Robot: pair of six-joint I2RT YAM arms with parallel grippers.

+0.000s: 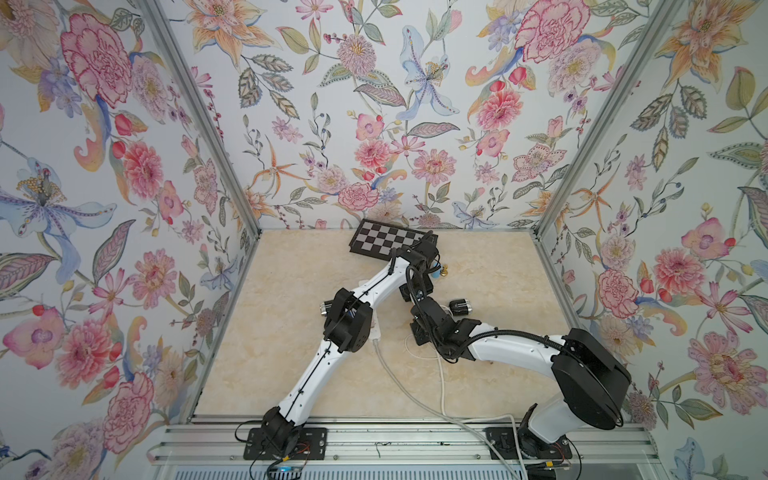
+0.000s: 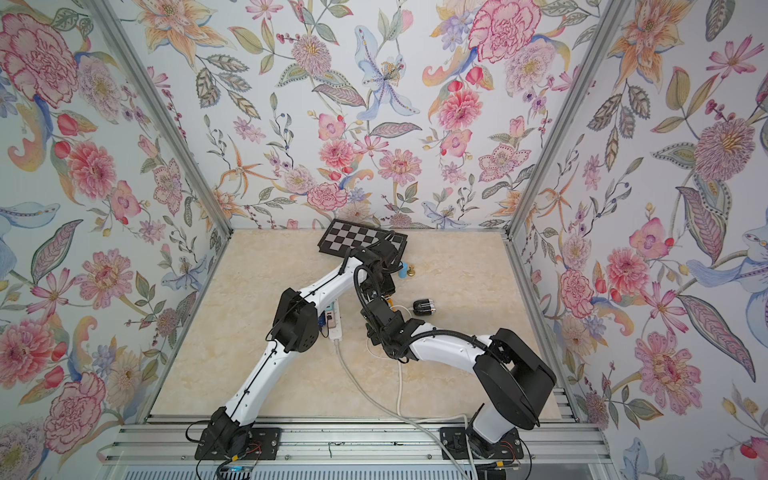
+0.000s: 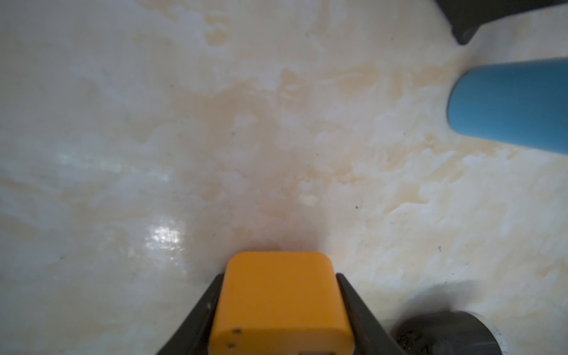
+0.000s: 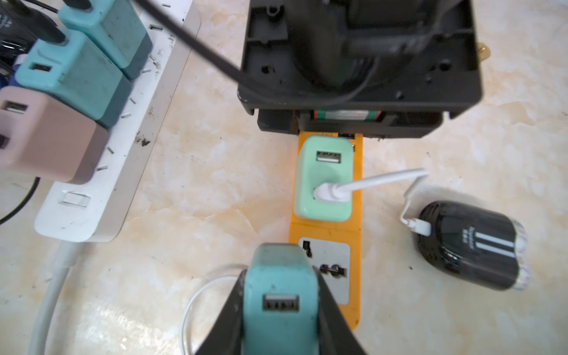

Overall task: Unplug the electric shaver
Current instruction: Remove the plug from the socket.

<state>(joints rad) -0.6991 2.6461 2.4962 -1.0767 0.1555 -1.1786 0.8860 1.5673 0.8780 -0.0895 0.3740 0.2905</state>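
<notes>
Right wrist view, foreground: we see a teal charger (image 4: 278,276) clamped between the jaws of the right gripper (image 4: 280,319), its USB port empty. It sits over the near end of the orange strip (image 4: 322,229); we cannot tell whether it is seated in a socket. Just beyond it, one grey socket (image 4: 335,255) of the strip stands open. The next socket holds a mint charger (image 4: 307,175): its upper port is empty and its lower port takes a white cable (image 4: 384,178). We follow the cable to the shaver (image 4: 467,246), where its other plug is seated in the black body. The shaver lies on its side on the table (image 1: 311,353), just beside the orange strip and apart from both grippers. Both top views show it to the right of the two wrists. At the far end of the strip, the left gripper (image 3: 279,307) has its jaws closed on the orange end block, as the left wrist view shows; a blue cylinder (image 3: 507,104) appears nearby. Beside the orange strip lies a white strip (image 4: 92,199), which carries a pink charger (image 4: 46,138) and a teal pair (image 4: 76,70), side by side. In a top view we note a chessboard (image 1: 386,241) by the back wall.
</notes>
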